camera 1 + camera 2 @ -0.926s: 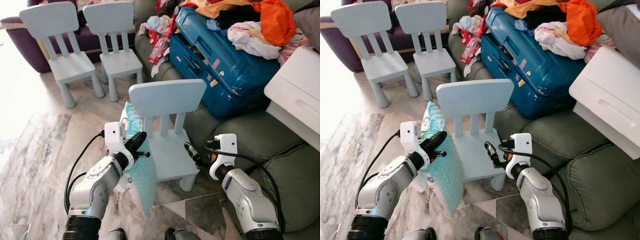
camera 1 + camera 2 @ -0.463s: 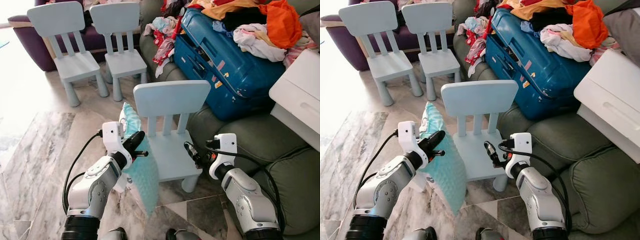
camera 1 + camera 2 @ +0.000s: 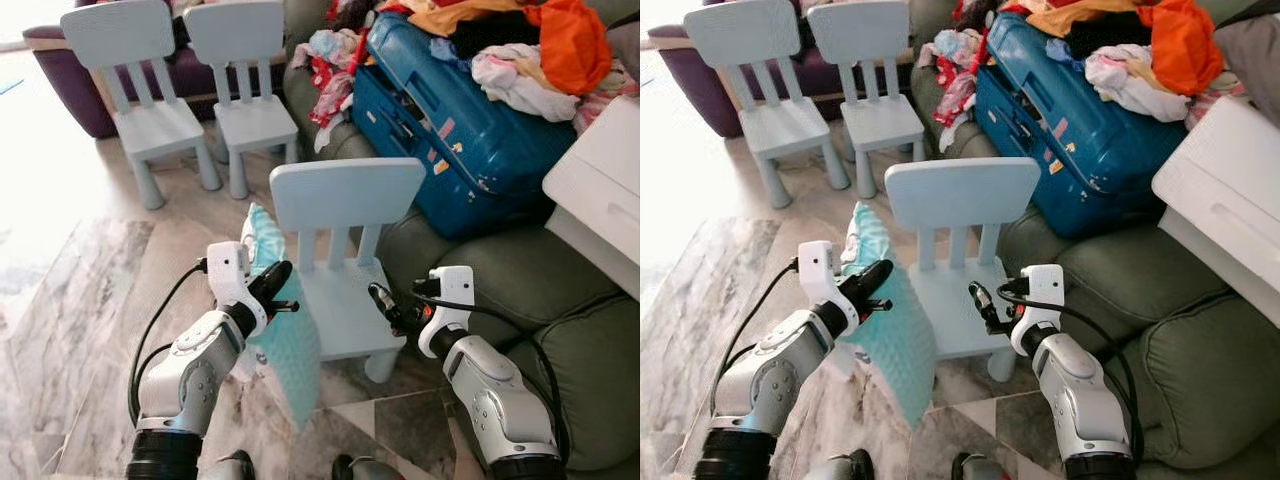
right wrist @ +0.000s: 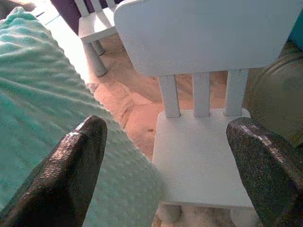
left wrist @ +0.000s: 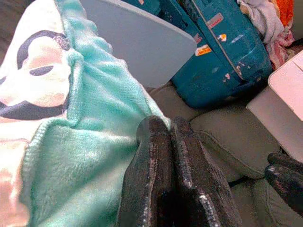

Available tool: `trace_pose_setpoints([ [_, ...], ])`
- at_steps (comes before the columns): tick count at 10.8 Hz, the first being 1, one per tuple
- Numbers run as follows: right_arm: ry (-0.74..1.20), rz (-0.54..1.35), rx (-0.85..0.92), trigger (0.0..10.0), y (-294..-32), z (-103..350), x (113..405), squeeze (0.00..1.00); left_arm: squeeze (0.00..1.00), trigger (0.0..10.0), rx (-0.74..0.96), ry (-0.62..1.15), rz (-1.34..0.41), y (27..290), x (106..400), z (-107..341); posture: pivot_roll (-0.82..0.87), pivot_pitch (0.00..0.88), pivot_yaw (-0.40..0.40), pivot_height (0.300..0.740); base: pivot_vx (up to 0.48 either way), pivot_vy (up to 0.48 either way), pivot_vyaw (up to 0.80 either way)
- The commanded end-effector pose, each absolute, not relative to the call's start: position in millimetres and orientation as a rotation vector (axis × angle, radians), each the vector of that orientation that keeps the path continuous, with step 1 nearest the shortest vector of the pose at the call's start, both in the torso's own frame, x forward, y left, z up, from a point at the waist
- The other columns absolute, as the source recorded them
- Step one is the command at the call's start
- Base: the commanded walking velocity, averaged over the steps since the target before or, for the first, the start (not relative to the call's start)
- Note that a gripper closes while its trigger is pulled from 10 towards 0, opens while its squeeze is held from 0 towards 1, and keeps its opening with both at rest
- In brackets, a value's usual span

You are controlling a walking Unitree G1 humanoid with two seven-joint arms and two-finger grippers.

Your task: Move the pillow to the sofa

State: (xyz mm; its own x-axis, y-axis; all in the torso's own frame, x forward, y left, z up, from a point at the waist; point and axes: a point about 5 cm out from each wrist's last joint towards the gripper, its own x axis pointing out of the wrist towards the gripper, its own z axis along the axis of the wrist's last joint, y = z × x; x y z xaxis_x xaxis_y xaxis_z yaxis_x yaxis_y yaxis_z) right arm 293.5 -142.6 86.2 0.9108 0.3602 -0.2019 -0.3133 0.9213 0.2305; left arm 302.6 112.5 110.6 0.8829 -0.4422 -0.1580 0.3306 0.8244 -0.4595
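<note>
1. We see the left gripper [image 3: 277, 283] clenched on the top edge of the fluffy mint-green pillow [image 3: 288, 345]; in the left wrist view its fingers [image 5: 156, 156] press together over the plush fabric.
2. The pillow hangs from that grip above the marble-patterned floor [image 3: 70, 300], just left of the small pale-blue plastic chair [image 3: 340, 250] and touching its side.
3. The right gripper [image 3: 978, 298] sits over the chair seat, released, fingers [image 4: 78, 161] spread wide, holding nothing.
4. The grey-green upholstered sofa [image 3: 500, 280] stands right behind the chair, carrying a blue hard-shell suitcase [image 3: 450, 120] with loose clothes [image 3: 530, 50] piled on it.
5. Two more pale-blue chairs [image 3: 140, 80] stand further back.
</note>
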Motion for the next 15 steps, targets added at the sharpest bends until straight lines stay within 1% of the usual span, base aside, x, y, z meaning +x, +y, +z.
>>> trace_pose_setpoints([
  [1,0.249,0.333,0.200,10.0,-145.0,85.3,294.2,0.00,0.00,10.0,-0.423,0.244,-0.438,110.5,304.0,117.5,-0.19,0.122,-0.047,0.740,-0.386,0.000,0.00],
  [6,0.235,0.305,0.198,10.0,-146.0,86.4,296.4,0.00,0.00,10.0,-0.406,0.267,-0.408,119.4,302.3,108.4,-0.18,0.118,-0.043,0.740,-0.386,0.000,0.00],
  [15,0.226,0.292,0.212,10.0,-145.2,87.4,301.3,0.00,0.00,10.0,-0.404,0.263,-0.398,122.5,305.1,109.4,-0.17,0.110,-0.040,0.740,-0.388,0.000,0.00],
])
